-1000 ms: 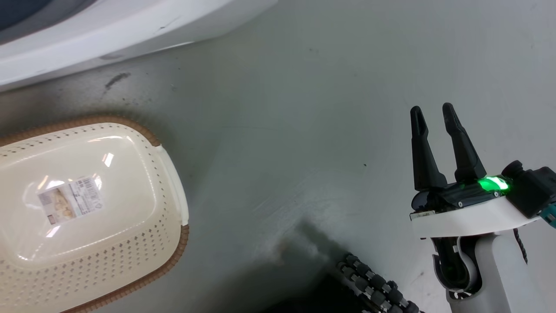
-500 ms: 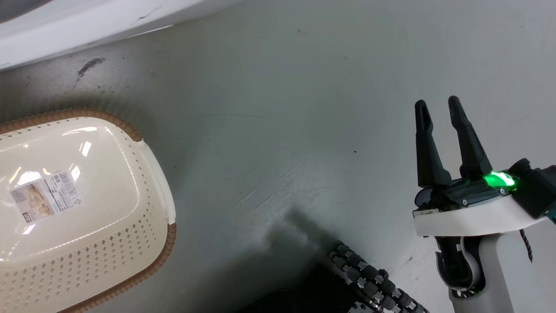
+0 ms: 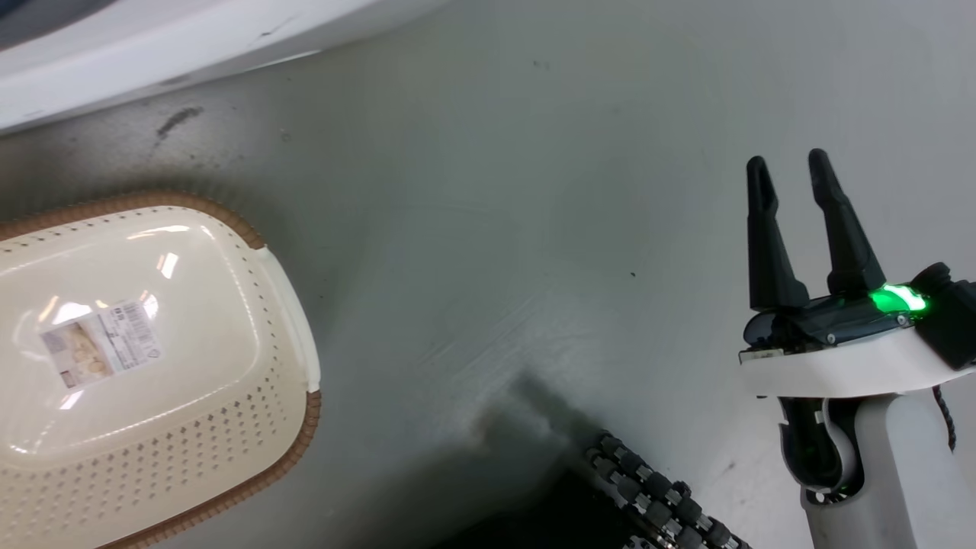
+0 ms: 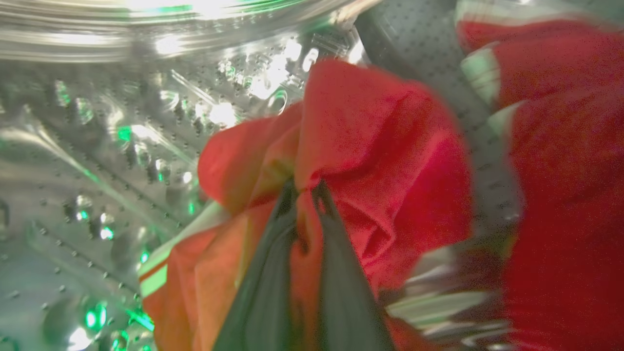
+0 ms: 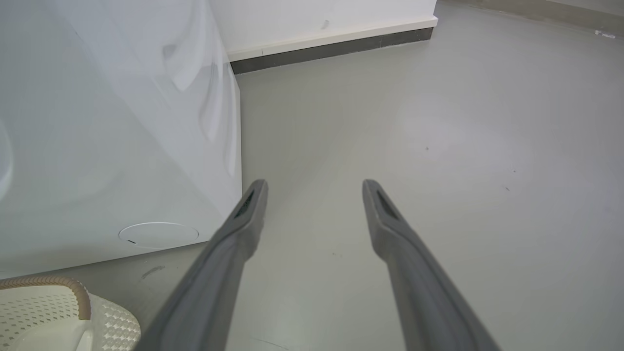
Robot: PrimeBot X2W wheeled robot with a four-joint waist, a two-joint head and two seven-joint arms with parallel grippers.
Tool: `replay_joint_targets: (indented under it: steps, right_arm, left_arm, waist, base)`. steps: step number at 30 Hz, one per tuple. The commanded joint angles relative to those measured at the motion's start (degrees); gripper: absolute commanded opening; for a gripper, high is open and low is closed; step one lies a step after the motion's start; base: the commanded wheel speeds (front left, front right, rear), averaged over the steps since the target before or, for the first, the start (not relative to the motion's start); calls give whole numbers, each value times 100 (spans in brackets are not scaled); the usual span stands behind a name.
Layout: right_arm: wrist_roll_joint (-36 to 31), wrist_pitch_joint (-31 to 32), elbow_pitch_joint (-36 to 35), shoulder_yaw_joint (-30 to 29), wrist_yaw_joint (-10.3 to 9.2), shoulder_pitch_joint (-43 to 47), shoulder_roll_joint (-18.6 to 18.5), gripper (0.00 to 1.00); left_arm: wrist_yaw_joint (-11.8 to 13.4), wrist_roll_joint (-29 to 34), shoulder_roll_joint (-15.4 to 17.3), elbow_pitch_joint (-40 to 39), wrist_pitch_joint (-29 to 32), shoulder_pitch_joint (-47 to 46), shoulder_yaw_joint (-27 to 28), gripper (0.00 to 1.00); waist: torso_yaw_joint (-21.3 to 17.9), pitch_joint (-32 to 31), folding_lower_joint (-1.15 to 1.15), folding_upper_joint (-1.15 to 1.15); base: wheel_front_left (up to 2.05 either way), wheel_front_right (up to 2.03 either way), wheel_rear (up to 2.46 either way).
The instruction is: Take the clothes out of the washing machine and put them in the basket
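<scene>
**Left wrist view.** We found the left gripper inside the shiny perforated drum of the washing machine. Its two dark fingers were drawn nearly together, and a fold of a red garment was pinched between their tips. The cloth bunched above the tips and spilled down both sides of the fingers. A pale stripe on it lay to their lower left. To the right of the fingers, beyond a grey perforated band, we saw a second red garment with a whitish cuff near its top. This side of the view was blurred, and we could not tell whether the two garments touched.

**Head view.** The right gripper hung over the grey floor with its fingers parted a moderate way and nothing between them. A green light glowed on the wrist just behind the fingers. The basket stood on the floor well apart to this gripper's left, and a barcode label showed on its bottom. A black ribbed part of the robot lay below and to the left of the gripper.

**Right wrist view.** The same fingers pointed across the floor toward a dark skirting strip. The washing machine's white front was close on their left, with a round cover low on the panel. A corner of the basket lay to their lower left.
</scene>
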Motion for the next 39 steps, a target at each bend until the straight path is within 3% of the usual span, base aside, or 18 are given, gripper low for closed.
replay_joint_targets:
  steps: [1,9,16,24,29,35,39]
  right_arm:
    - [-71,-14,43,-74,-4,-90,8,100]
    - [-377,-14,237,-424,-4,-71,4,100]
    - [-846,-14,361,-868,-4,138,4,100]
    - [-1175,-14,410,-1018,-4,286,3,100]
    - [-1265,-14,465,-1185,-4,448,2,100]
    - [-1410,-14,535,-1166,-4,682,2,100]
    - [-1508,-14,571,-1154,-4,815,3,100]
  left_arm:
    - [-7,-83,-90,55,-236,196,2,0]
    - [-6,-415,-434,351,-1709,923,112,0]
    - [147,-730,-1006,672,-3487,1931,246,0]
    - [274,-893,-1508,892,-4795,2763,314,0]
    - [487,-936,-1856,574,-5082,3477,492,0]
    - [869,-656,-2011,-876,-5080,4669,1163,0]
    - [931,-308,-2154,-1856,-5080,5580,1652,0]
  waist:
    - [125,-165,0,0]
    - [450,-793,0,0]
    - [892,-1591,0,0]
    - [1221,-2280,0,0]
    - [1440,-2725,0,0]
    - [1634,-3178,0,0]
    - [1727,-3419,0,0]
  base:
    - [0,0,0]
    - [0,0,0]
    - [0,0,0]
    - [0,0,0]
    - [0,0,0]
    - [0,0,0]
    - [0,0,0]
